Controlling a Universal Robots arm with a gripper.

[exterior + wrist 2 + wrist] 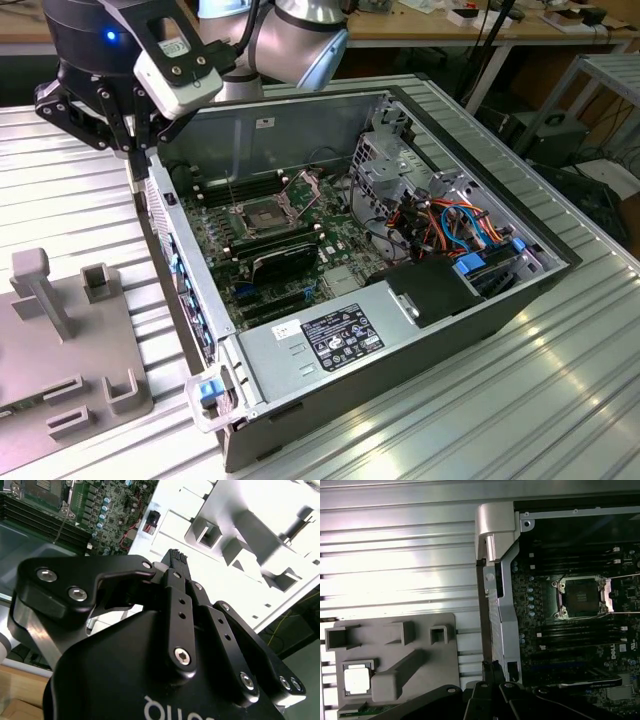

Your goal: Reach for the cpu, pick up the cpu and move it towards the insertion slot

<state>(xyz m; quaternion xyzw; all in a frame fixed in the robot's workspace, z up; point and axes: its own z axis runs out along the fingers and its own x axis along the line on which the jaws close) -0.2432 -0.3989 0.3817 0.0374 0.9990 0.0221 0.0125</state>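
Clearly we are at the reach: the cpu, a pale silver square, lies in a pocket of the grey holder. It is well apart from the gripper, on the side away from the case. To do this well, we judge we should open up before descending, come down square over the chip and take it by its edges, keeping off the holder's raised posts. The gripper reads as empty: in both wrist views its jaws are drawn together with nothing between them, touching nothing. It hangs above the case's wall. The slot lies inside the case on the gripper's other side, its metal plate tipped up and its centre bare.
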